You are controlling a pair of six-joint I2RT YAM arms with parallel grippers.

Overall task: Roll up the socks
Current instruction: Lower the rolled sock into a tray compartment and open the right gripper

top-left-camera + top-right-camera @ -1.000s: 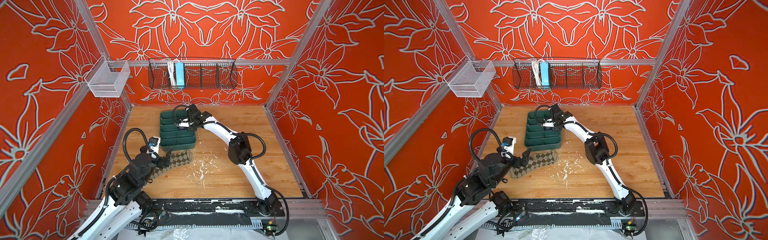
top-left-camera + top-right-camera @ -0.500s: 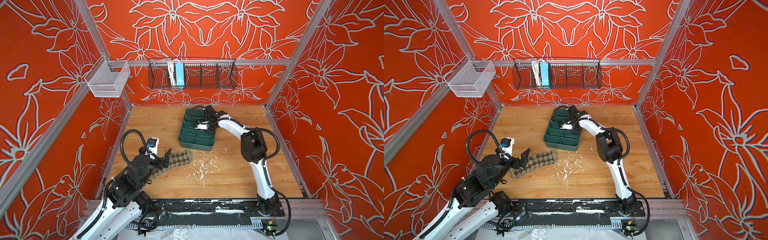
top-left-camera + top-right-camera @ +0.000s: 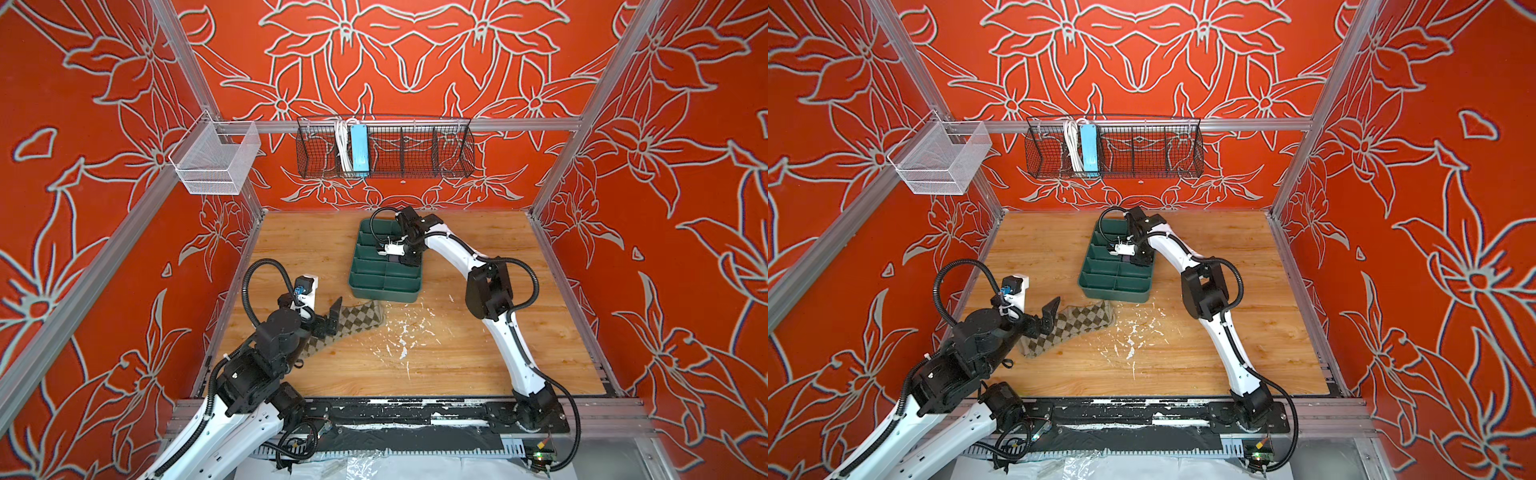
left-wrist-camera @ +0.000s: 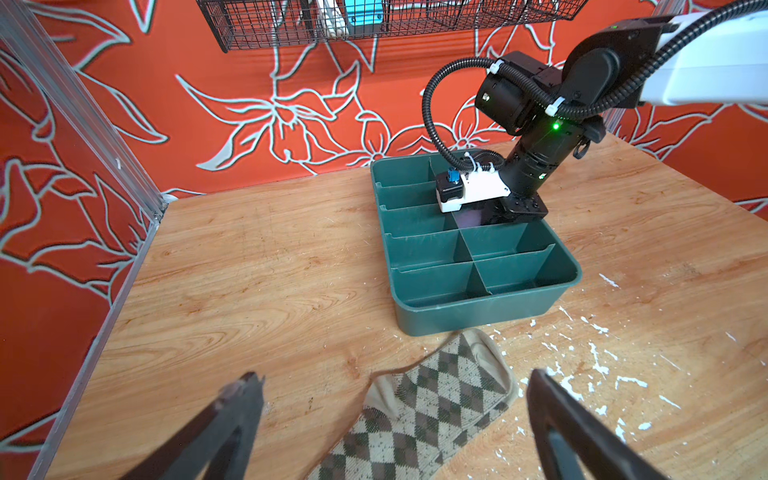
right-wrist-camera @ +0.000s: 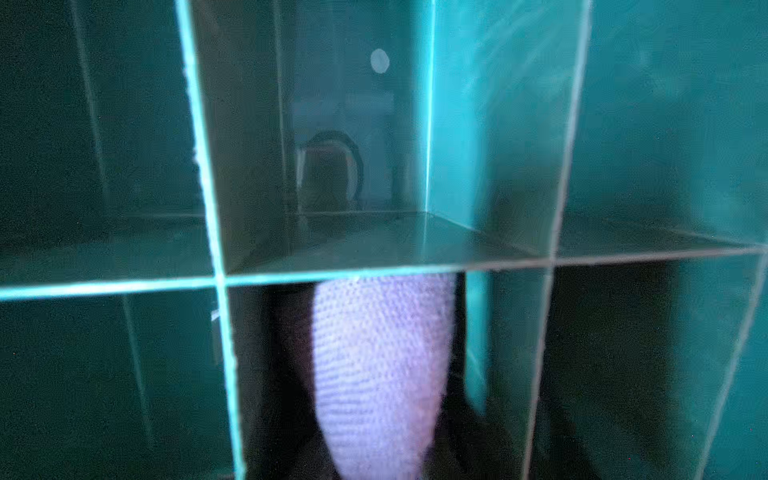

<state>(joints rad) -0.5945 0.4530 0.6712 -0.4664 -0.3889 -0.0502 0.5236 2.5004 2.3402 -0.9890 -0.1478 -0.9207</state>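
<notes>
Red floral walls close in a wooden bench (image 3: 457, 357), and both my arms are out. Left arm sits folded low at the front-left corner, the left gripper (image 4: 392, 376) spread wide and holding nothing, fingers either side of the argyle sock (image 4: 428, 403). That sock lies flat near the left edge, toe just beside the green tray (image 4: 478, 307). Right arm stretches from the front edge, elbow high, wrist bent down into the tray. Down there the right gripper (image 3: 406, 261) is sunk in a compartment midway along the tray's right side, with the purple sock (image 5: 382, 365) between its jaws. Pinched or released, I cannot tell.
</notes>
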